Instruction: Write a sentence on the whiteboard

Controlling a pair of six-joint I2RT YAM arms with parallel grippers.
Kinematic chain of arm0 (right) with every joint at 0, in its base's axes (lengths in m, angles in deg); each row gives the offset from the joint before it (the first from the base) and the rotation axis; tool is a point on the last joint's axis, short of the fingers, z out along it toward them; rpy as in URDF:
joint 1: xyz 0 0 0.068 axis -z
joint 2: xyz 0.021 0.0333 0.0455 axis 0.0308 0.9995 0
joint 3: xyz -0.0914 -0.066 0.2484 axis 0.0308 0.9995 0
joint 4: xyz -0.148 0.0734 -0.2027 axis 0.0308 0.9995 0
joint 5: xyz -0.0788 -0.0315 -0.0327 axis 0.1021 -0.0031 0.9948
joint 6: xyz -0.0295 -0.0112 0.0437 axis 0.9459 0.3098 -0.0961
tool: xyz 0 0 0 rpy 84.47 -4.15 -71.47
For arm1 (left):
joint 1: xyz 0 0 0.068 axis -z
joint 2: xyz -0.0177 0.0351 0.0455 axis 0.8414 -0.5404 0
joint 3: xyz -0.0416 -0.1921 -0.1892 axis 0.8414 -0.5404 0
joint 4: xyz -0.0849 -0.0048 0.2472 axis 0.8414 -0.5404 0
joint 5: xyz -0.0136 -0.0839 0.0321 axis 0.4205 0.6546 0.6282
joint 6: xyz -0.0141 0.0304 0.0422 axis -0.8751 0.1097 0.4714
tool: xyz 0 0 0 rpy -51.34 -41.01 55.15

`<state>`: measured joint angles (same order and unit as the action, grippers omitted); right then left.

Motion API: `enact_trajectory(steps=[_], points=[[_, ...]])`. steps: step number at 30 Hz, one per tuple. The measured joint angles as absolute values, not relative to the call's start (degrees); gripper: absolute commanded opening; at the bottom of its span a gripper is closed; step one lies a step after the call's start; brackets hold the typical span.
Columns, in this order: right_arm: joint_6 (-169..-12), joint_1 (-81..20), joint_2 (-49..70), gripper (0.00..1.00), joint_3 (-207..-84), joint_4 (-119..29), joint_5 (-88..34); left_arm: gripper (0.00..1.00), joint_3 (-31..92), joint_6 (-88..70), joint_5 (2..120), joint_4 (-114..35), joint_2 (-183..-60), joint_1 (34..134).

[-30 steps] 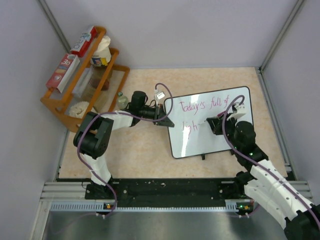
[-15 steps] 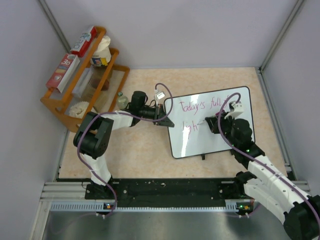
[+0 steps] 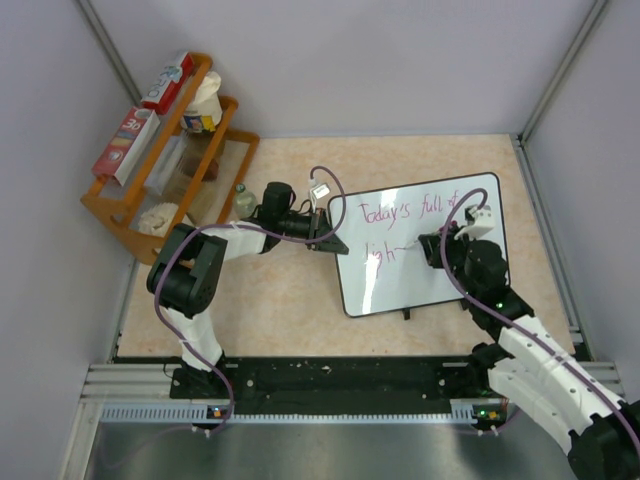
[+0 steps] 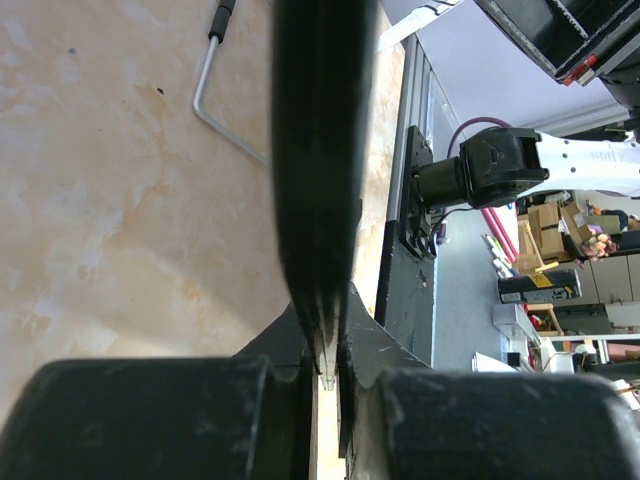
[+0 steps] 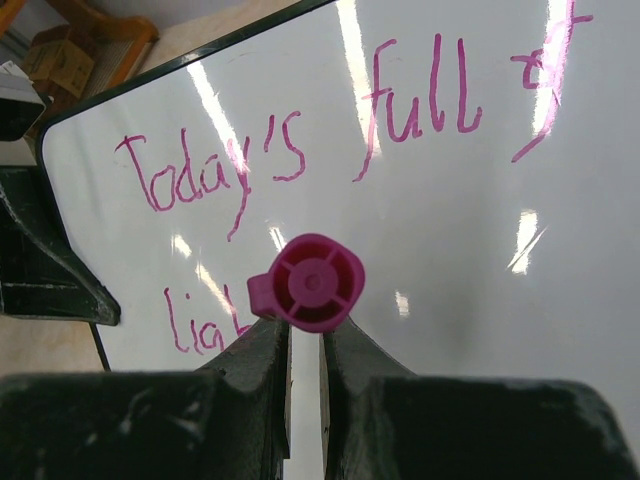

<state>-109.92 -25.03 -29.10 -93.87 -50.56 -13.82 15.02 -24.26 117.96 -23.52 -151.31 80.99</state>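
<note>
**Inspector:** Position of the whiteboard (image 3: 385,285)?

**Attendant:** On the right half of the tabletop (image 3: 270,300), between the two arms, set slightly askew. The sentence (image 3: 398,213) reads "Today's full of" on the upper line. Below it is "ligh", with a thin stroke leading to the pen.

**Inspector:** The tools?

**Attendant:** The left tool (image 3: 333,238) is closed narrow on the board's left edge, pinning it. The right tool (image 5: 305,345) is clamped on a pink marker (image 5: 312,283), which points down at the second line.

**Inspector:** Two risks, in my judgement. First, the marker sits between slim finger faces. Side load from a stroke could twist it, and the last letter would wander. Second, if the left grip slackens, pen pressure would shove the board and skew the line.

**Attendant:** And smearing?

**Inspector:** Likely, if the right tool drags low across "of" — the ink there lies close beside it.
</note>
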Motion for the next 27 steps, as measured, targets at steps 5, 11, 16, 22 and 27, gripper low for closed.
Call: enact_trajectory(steps=[5,11,16,22,27], points=[[-109.88,-25.03,-29.78,0.0,-93.87,-49.86,-13.58,0.0,15.02,-24.24,117.98,-23.55,-151.31,80.99],[-109.99,-25.03,-30.22,0.0,-95.22,-48.89,-13.58,0.0,15.02,-24.2,118.05,-23.52,-151.31,80.99],[-110.12,-25.03,-28.75,0.0,-97.56,-50.1,-13.65,0.0,15.02,-24.2,118.07,-23.52,-151.31,80.99],[-110.62,-25.03,-25.83,0.0,-98.26,-51.87,-13.67,0.0,15.02,-24.2,118.07,-23.52,-151.31,80.99],[-110.66,-25.03,-24.78,0.0,-98.26,-52.02,-13.84,0.0,15.02,-24.2,118.09,-23.52,-151.31,80.99]])
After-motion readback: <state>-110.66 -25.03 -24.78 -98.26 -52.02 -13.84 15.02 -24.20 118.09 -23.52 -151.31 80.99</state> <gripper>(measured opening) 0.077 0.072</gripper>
